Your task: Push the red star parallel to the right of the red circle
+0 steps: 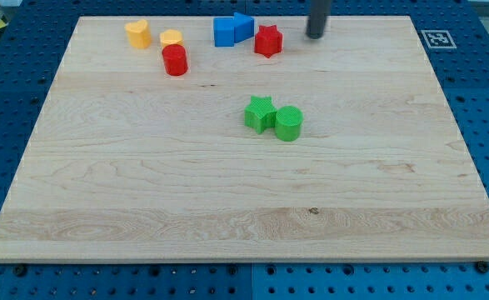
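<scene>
The red star (268, 41) lies near the view's top, just right of two blue blocks. The red circle (175, 60) stands further left and slightly lower, below a yellow block. My tip (315, 36) is at the view's top, to the right of the red star, a short gap apart from it. The rod comes down from the top edge.
A blue cube (224, 32) and a blue triangular block (243, 26) touch each other left of the star. Two yellow blocks (138, 34) (171, 37) sit at the top left. A green star (260, 113) and a green circle (288, 123) touch near the board's middle.
</scene>
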